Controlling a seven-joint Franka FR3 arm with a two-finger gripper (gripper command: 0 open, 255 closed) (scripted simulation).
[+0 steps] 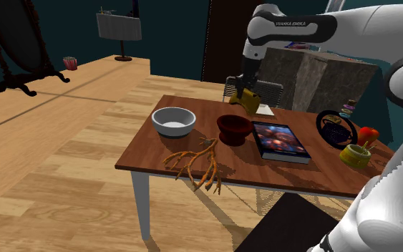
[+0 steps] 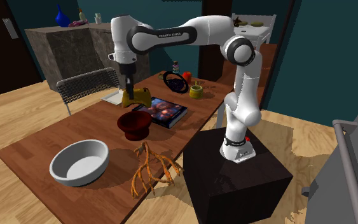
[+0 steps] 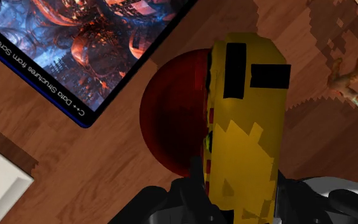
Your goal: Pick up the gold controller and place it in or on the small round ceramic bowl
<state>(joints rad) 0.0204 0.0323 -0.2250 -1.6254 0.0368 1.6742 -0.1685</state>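
Observation:
My black gripper [image 1: 245, 91] [image 2: 128, 88] is shut on the gold controller [image 1: 249, 103] [image 2: 137, 98] [image 3: 247, 121], which hangs in the air over the back part of the wooden table [image 1: 157, 161]. In the wrist view the controller stands between the fingers [image 3: 194, 184], and the small dark red round bowl [image 3: 168, 121] lies on the table straight below, partly hidden by it. The same bowl [image 1: 234, 129] [image 2: 133, 125] sits near the table's middle, a little nearer the front than the gripper.
A larger grey bowl [image 1: 173, 122] [image 2: 79, 162], an orange branching piece [image 1: 196, 166] [image 2: 151, 168], a book [image 1: 280, 140] [image 2: 163, 109] [image 3: 88, 44], a black wheel [image 1: 336, 129] and a yellow cup [image 1: 355, 154] share the table. A wire chair [image 2: 85, 86] stands behind it.

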